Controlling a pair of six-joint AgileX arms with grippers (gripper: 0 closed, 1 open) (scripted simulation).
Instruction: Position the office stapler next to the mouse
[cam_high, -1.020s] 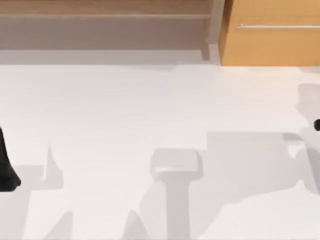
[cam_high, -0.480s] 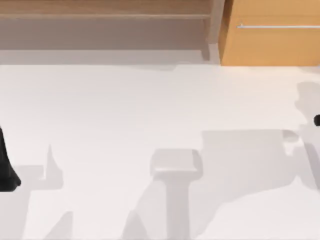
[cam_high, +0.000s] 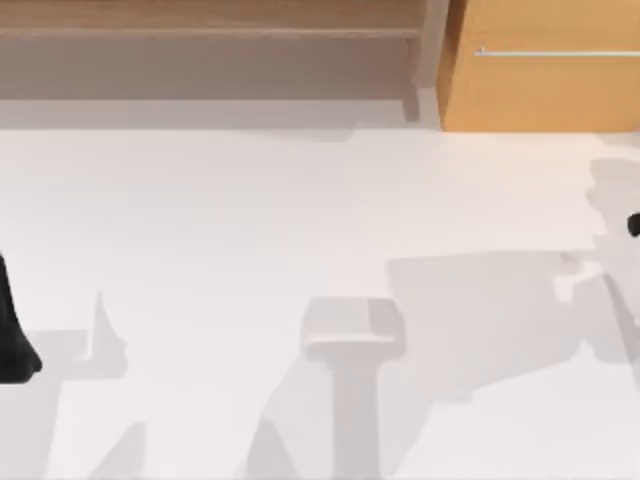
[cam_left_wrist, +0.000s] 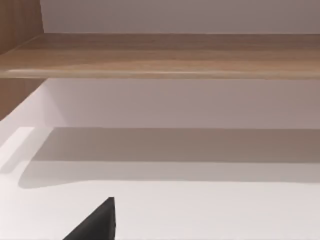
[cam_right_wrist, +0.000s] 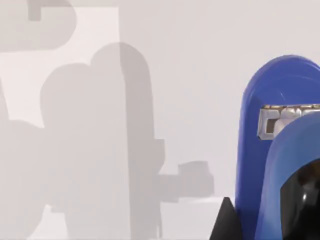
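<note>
In the top view, the white matte table (cam_high: 200, 220) carries arm shadows, and a small black part of the right arm (cam_high: 634, 225) sits at the table's right edge; the black left arm (cam_high: 14, 335) is parked at the left edge. The mouse cannot be located in this view, so the main risk is judged to be a placement made without a confirmed target: the stapler could end up well apart from the mouse, or be set on it. In the left wrist view, a dark wedge of the left gripper (cam_left_wrist: 95, 225) points over bare table toward a long light-wood shelf (cam_left_wrist: 160, 55); whether its fingers are spread or closed cannot be told. In the right wrist view, the glossy blue office stapler with a metal staple channel (cam_right_wrist: 280, 130) stands close against the right gripper (cam_right_wrist: 250, 222), of which a black fingertip (cam_right_wrist: 226, 220) shows beside the stapler's base. The stapler appears to be in or at the gripper, but whether the fingers are clamped on it cannot be told. A second judged risk is slippage: the smooth curved shell offers little purchase, so a shallow or off-centre hold could let the stapler rotate or drop during transport.
</note>
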